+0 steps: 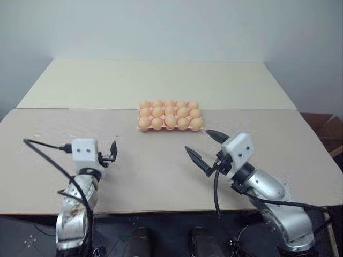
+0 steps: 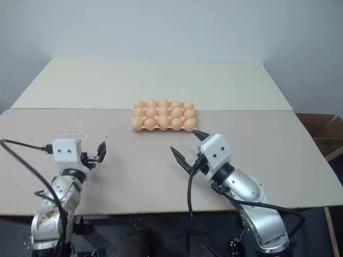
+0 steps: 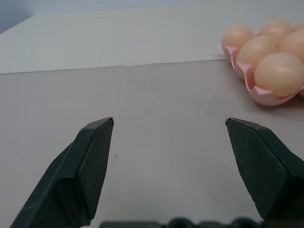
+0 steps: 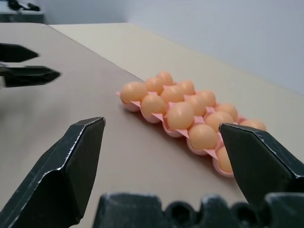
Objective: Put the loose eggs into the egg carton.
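The pale pink egg carton lies at the middle of the table, near the seam between its two boards. Orange-tan eggs sit in its cups in three rows of five. The loose eggs are out of view; no egg lies on the bare table. My left gripper is open and empty, low over the table, near and to the left of the carton. Just in front of the carton's right end, my right gripper is open wide and empty, pointing toward it. The carton lies between its fingertips in the right wrist view.
The table has a grey-beige front board and a pale yellow rear board. A brown cardboard box stands off the table's right side. Black cables trail from both wrists. A plain wall is behind.
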You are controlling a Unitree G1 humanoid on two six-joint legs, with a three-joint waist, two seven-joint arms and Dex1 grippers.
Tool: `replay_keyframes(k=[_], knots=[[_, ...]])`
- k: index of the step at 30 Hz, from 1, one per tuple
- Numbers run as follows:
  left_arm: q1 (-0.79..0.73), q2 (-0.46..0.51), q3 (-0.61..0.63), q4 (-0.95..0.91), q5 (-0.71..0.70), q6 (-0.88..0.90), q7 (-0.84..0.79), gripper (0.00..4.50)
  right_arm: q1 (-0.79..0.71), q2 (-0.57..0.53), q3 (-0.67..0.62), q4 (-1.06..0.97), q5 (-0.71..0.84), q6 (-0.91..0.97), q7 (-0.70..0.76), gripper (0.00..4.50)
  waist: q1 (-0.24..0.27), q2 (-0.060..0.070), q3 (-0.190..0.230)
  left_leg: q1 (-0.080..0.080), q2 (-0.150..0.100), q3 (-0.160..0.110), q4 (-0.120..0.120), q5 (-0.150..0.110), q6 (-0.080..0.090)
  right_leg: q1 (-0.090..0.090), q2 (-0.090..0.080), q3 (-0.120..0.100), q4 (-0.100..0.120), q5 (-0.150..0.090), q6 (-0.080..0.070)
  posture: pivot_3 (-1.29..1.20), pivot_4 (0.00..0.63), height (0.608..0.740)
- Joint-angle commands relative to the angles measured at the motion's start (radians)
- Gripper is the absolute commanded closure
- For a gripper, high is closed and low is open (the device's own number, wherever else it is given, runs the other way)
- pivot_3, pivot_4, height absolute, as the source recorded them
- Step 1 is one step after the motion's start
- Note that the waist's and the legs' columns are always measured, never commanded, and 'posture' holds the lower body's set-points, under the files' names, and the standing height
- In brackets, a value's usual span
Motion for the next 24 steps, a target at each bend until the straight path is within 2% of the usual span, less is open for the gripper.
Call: replay_keyframes(k=[1, 7, 12, 24], knots=[[0.067, -0.043, 0.011, -0.088, 0.003, -0.125, 0.024, 0.41, 0.073, 0.082, -0.057, 0.078, -0.056, -0.267, -0.041, 0.00, 0.001, 0.000, 0.000, 0.000, 0.000, 0.000, 0.000, 0.000, 0.000, 0.000, 0.000, 0.000, 0.000, 0.000, 0.000, 0.00, 0.150, 0.740], [0.188, -0.141, 0.000, -0.119, 0.059, -0.274, 0.110, 0.41, 0.179, 0.198, -0.140, 0.209, -0.142, -0.472, -0.151, 0.00, -0.001, 0.000, -0.001, 0.000, 0.001, 0.001, 0.000, 0.000, 0.000, 0.000, 0.000, 0.000, 0.000, 0.000, 0.000, 0.00, 0.150, 0.740], [0.263, -0.201, -0.033, -0.133, 0.094, -0.336, 0.152, 0.41, 0.218, 0.247, -0.181, 0.264, -0.195, -0.505, -0.229, 0.00, -0.002, 0.000, -0.001, 0.001, 0.001, 0.001, 0.000, 0.000, 0.000, 0.000, 0.000, 0.000, 0.000, 0.000, -0.001, 0.00, 0.150, 0.740], [0.275, -0.173, -0.054, -0.121, 0.065, -0.342, 0.106, 0.41, 0.200, 0.246, -0.205, 0.327, -0.215, -0.528, -0.242, 0.00, -0.002, 0.000, -0.001, 0.000, 0.001, 0.001, 0.000, 0.000, 0.000, 0.000, 0.000, 0.000, 0.000, -0.001, -0.002, 0.00, 0.150, 0.740]])
